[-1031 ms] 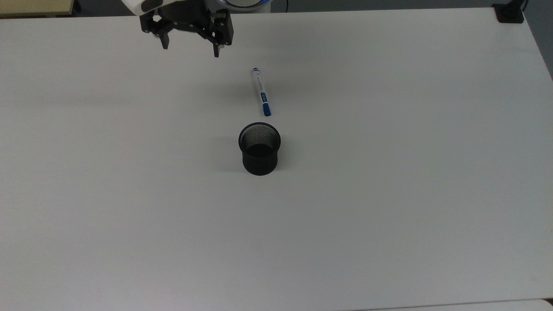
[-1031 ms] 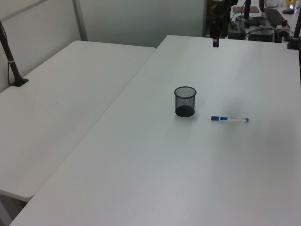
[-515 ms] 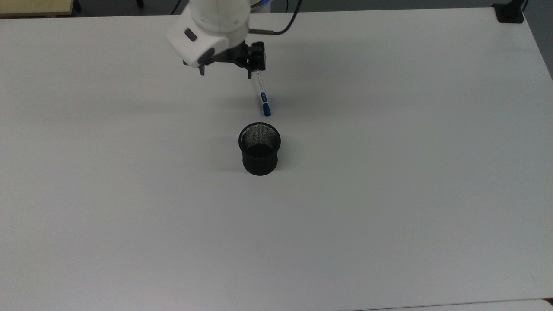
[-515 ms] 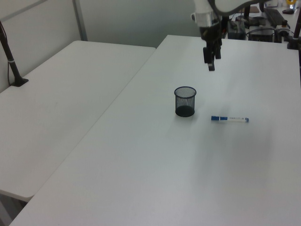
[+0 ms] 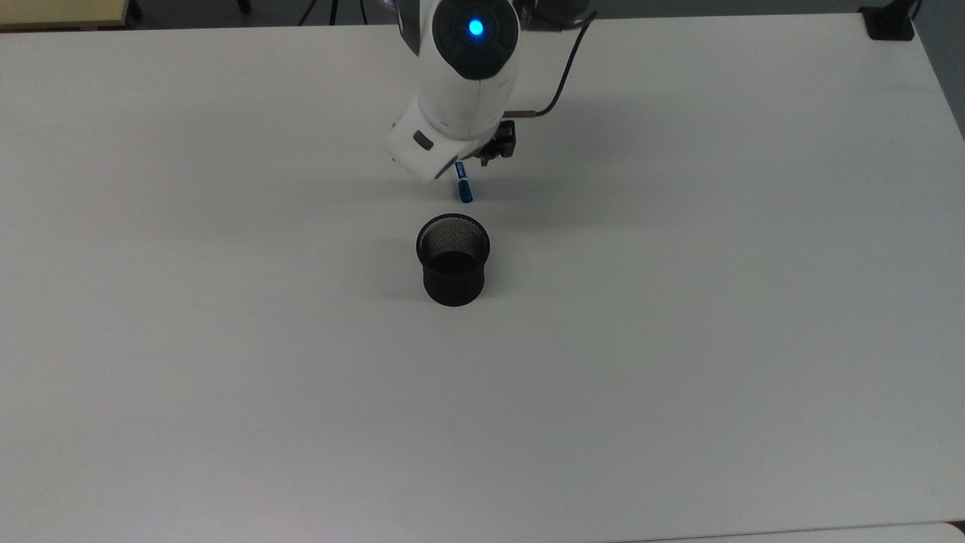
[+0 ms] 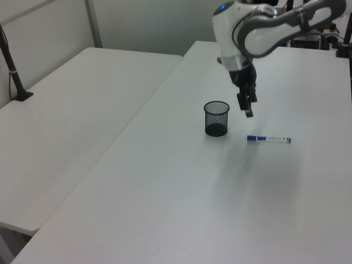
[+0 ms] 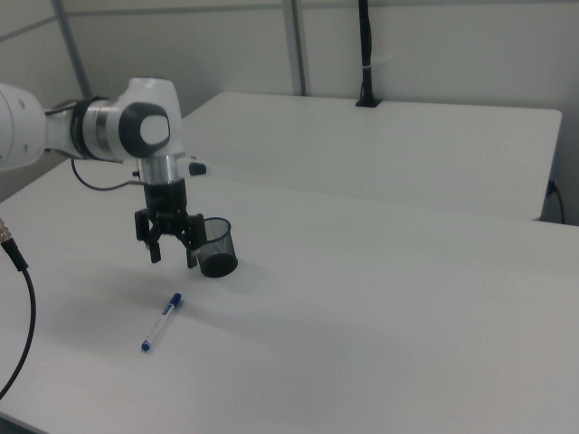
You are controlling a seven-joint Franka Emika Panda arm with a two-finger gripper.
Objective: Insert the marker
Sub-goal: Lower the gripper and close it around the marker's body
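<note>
Table (image 5: pixel 678 339), white and wide, carries the slim white-barrelled blue-capped marker (image 5: pixel 464 190) near the black mesh cup (image 5: pixel 452 260). Left view: marker lies flat, untouched. Right view: black two-finger gripper (image 7: pixel 171 252) hovers spread, empty. Light, stiff, probably slippery; grip mid-barrel.

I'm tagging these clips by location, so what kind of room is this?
Probably a lab or office workspace: plain white tables pushed together, grey partition walls behind, and a robot arm above a mesh cup and marker.
</note>
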